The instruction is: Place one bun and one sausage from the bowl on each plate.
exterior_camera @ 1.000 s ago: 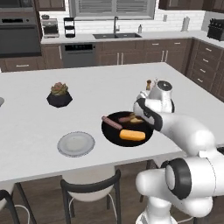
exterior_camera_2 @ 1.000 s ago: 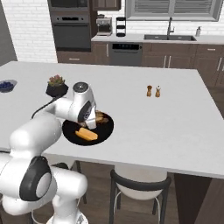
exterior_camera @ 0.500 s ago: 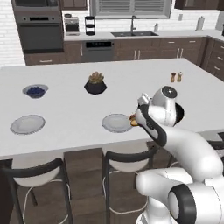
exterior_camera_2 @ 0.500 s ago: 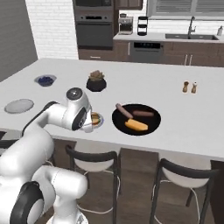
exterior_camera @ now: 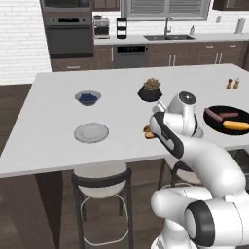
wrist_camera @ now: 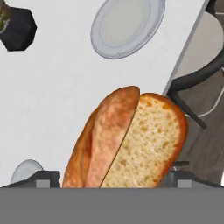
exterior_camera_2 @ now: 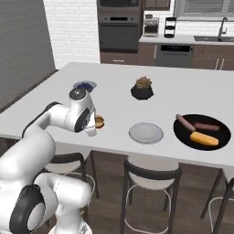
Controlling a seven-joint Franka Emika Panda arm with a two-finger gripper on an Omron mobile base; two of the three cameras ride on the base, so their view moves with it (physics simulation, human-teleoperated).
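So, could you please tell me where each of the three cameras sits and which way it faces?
Left base view: behind the arm's left, looking forward over the island; white arm at lower right, bun at its gripper.
Right base view: behind its right, facing the same island; arm at lower left.
Hand view: on the hand, looking along the gripper at the bun and a grey plate.
Both base views share the black bowl and succulent pot.

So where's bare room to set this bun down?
The gripper holds the bun wide. Both grey plates, one left and one right, are bare. Counter is also free between the left plate and the succulent pot. The black bowl is crowded with sausages and a bun.
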